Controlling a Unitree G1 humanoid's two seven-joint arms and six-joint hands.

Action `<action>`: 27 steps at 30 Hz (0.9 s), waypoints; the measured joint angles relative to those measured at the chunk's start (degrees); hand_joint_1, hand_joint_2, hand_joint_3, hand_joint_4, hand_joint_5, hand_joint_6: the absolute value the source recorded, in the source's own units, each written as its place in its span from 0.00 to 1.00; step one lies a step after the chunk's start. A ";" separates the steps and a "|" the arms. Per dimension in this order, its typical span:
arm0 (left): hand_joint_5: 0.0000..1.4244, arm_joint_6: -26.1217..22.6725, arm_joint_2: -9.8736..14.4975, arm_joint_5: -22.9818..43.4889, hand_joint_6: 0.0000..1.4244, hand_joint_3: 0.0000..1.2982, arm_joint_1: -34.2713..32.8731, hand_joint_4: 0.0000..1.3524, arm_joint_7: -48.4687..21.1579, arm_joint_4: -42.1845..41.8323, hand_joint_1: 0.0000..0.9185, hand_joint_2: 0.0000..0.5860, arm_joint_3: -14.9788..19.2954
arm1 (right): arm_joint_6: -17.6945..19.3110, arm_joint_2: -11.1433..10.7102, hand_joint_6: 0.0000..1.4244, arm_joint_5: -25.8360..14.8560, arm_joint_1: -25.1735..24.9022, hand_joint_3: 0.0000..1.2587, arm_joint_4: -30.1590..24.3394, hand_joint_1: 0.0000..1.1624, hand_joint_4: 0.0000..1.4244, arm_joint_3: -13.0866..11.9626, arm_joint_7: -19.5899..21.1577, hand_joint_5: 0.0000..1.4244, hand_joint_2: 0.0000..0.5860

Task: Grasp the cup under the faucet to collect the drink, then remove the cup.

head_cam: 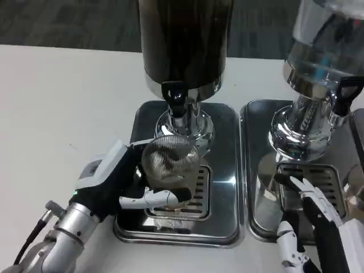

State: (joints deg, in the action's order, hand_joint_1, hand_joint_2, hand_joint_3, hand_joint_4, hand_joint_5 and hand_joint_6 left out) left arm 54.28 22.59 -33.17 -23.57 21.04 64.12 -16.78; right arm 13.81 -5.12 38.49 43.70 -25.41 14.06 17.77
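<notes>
Here the left robot hand (pixel 133 190) grips a clear ribbed cup (pixel 169 159) under the black faucet (pixel 174 94); right robot hand (pixel 307 219) open.

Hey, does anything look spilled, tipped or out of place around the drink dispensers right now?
Nothing stands out. The left robot hand holds the clear cup on the drip tray below the dark dispenser's faucet; no spill shows.

1. A second drink dispenser (pixel 318 74) with a clear container stands toward the right edge of the white table (pixel 51 114).
2. Its black tap handle (pixel 347 94) juts out over a chrome pedestal (pixel 301 133).
3. Its steel drip tray (pixel 256 170) holds a slotted grate (pixel 324 176).
4. Dark carpet (pixel 68 23) lies beyond the table's far edge.
</notes>
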 measured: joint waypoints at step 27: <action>0.15 1.33 2.62 3.43 0.29 0.10 -1.01 0.07 -5.07 -1.12 0.10 0.03 0.45 | 0.00 0.23 0.07 -0.48 -0.31 0.17 0.24 0.22 0.08 0.21 0.00 0.09 1.00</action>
State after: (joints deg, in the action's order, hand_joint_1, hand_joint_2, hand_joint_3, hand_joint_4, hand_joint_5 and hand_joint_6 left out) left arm 55.61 25.22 -29.74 -24.58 15.97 63.01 -16.33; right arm 13.81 -4.88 38.02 43.39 -25.16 14.27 17.77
